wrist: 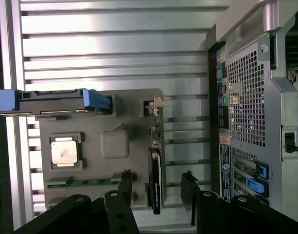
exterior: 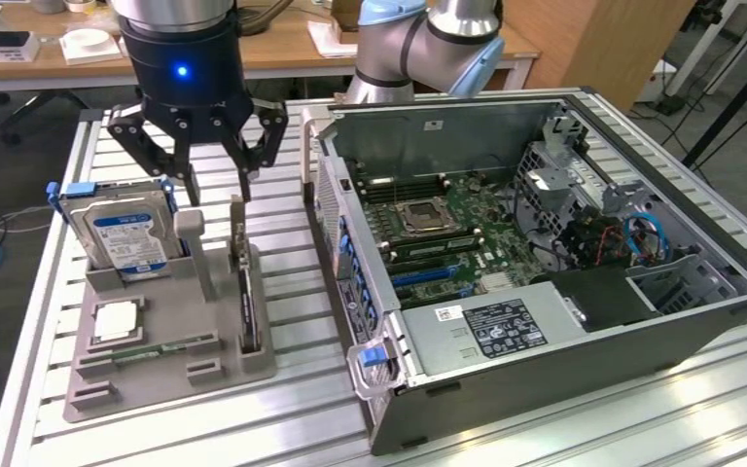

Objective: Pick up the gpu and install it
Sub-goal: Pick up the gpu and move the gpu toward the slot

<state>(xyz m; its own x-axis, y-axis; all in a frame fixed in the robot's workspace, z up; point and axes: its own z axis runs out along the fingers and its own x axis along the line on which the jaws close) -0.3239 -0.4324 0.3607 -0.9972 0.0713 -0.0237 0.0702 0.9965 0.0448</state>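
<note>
The gpu (exterior: 245, 292) stands edge-on in a slot of the grey holder (exterior: 207, 292), a thin dark card with its metal bracket at the far end. My gripper (exterior: 218, 190) hangs open just above the holder's far end, over the gpu's bracket end. In the wrist view the gpu (wrist: 155, 168) runs as a dark blade between my two fingers, one finger (wrist: 125, 181) on each side and apart from it. The gripper (wrist: 157, 186) holds nothing.
The holder also carries a silver hard drive (exterior: 124, 233) with a blue label, a processor chip (exterior: 117, 319) and a green memory stick (exterior: 166, 347). The open computer case (exterior: 582, 321) lies at the exterior view's right, motherboard (exterior: 451, 229) exposed. All rest on a slatted aluminium table (exterior: 283, 409).
</note>
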